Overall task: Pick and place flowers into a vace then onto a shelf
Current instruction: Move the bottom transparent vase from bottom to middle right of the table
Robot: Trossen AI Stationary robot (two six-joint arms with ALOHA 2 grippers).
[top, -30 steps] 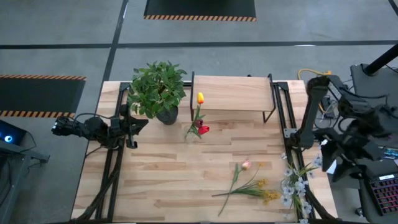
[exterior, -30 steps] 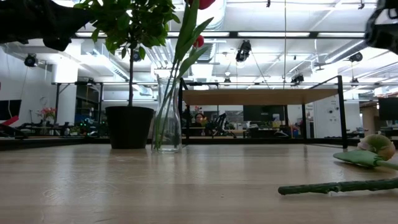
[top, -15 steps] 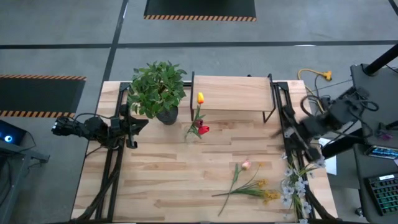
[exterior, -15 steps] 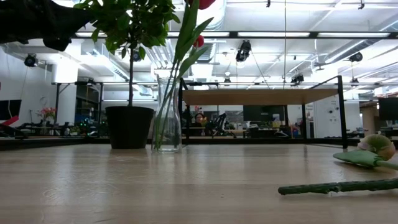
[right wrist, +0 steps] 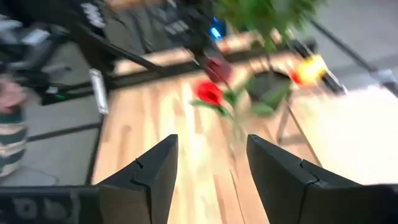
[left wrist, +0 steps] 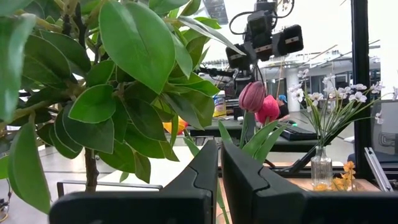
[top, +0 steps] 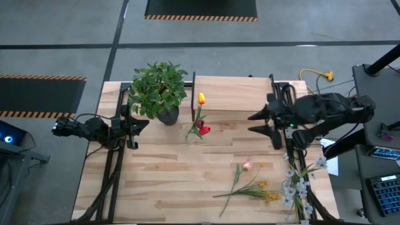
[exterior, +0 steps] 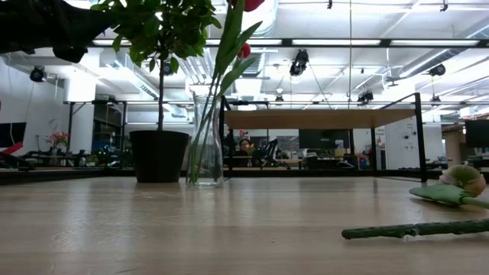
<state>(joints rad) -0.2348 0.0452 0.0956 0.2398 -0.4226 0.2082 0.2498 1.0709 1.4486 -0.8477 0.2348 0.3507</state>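
A clear glass vase (top: 197,132) stands on the wooden table in front of the shelf (top: 232,94), with a yellow tulip (top: 201,98), a red tulip (top: 205,130) and a maroon one (left wrist: 251,96) in it. More flowers lie flat on the table at the near right: a pink bud (top: 247,165) and yellow clusters (top: 270,197); white sprigs (top: 296,187) stand in a second glass vase. My right gripper (top: 251,123) hangs open over the table's right part, above the surface and pointing at the vase (right wrist: 236,134). My left gripper (top: 142,124) waits shut at the left, beside the potted plant.
A bushy potted plant (top: 159,89) stands left of the shelf, close to my left gripper. Black metal rails run along the table's left side (top: 112,169) and right side (top: 289,125). Bare wood (top: 169,181) lies between the vase and the near edge.
My right arm has swung in from beyond the table's right edge toward the table's middle, turning as it came. Its gripper now points left at the vase. The flowers, the vase and my left arm have kept still.
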